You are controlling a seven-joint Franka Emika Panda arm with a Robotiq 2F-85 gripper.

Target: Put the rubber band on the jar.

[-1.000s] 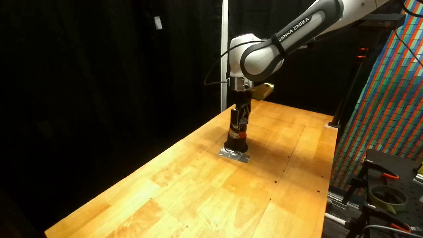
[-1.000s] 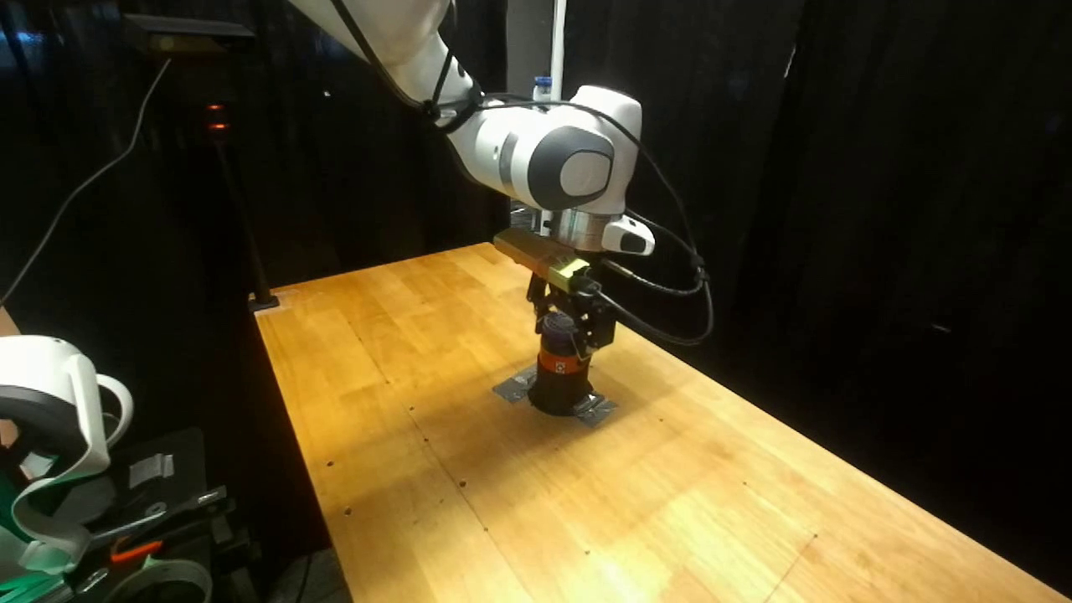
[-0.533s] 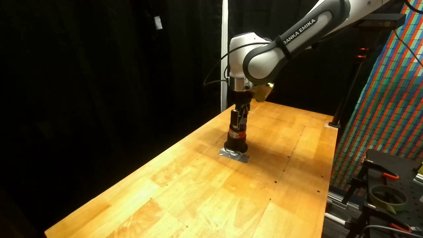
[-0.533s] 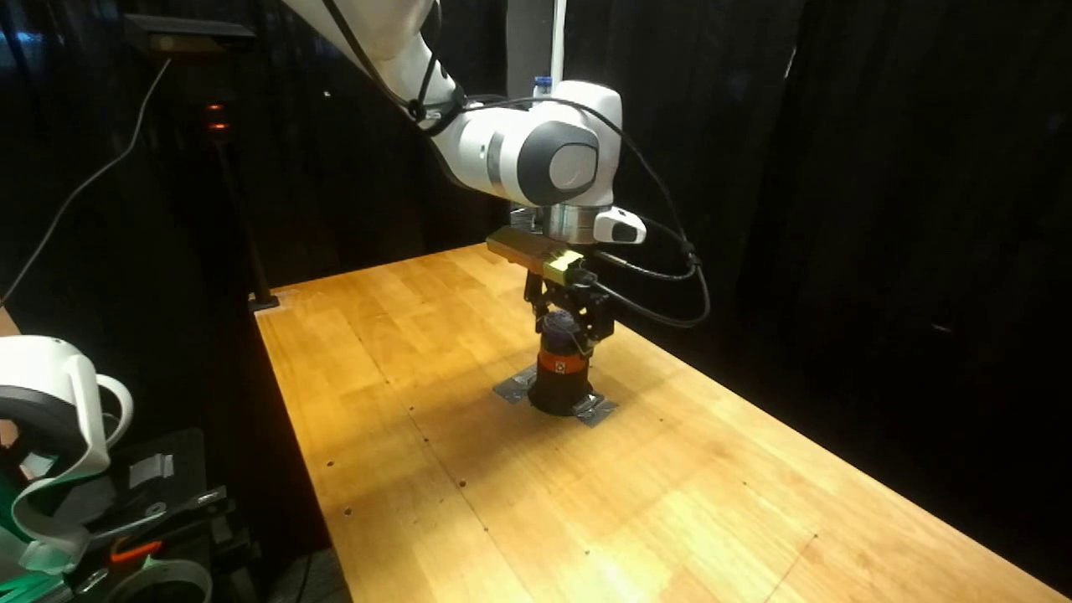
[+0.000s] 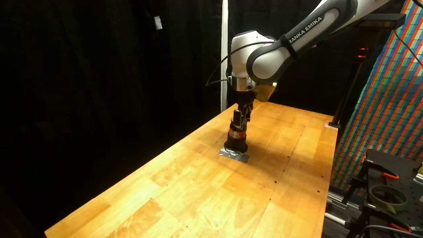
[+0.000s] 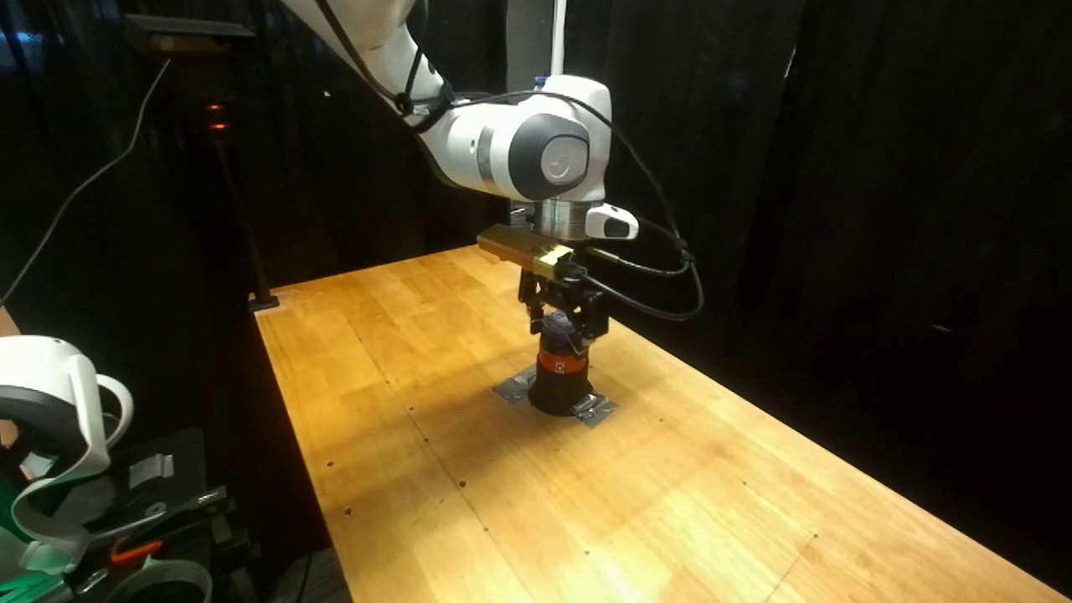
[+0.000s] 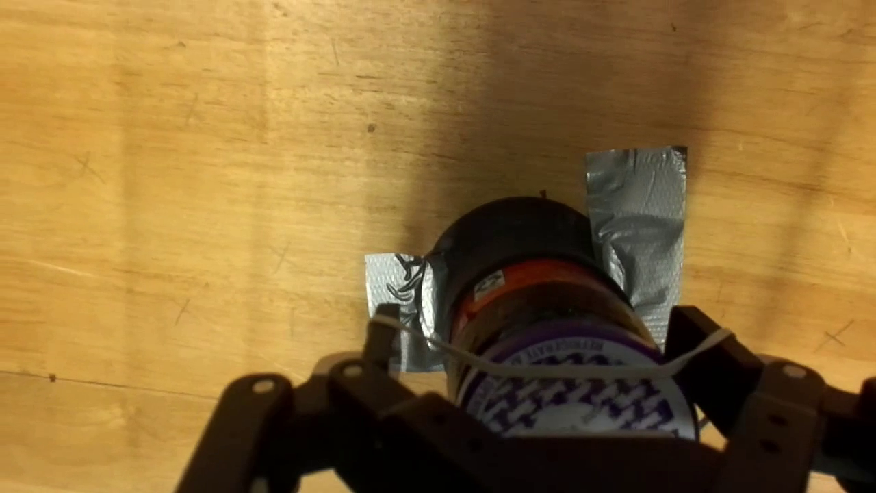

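The jar stands upright in a black base on the table, with a purple-and-white lid and an orange label band; it also shows in both exterior views. The pale rubber band is looped around both fingers of my gripper, and its near strand passes across the lid. My gripper is open, its fingers at either side of the jar's top, in both exterior views too. Whether the band touches the lid cannot be told. Its far strand is mostly hidden.
Silver tape strips fix the base to the wooden table. A dark post stands at a table corner. A side stand with a tape roll is beside the table. Black curtains hang behind.
My arm and gripper have shifted slightly, leftward in an exterior view and rightward in an exterior view from elsewhere. The jar and base have not moved. The fingers remain open.
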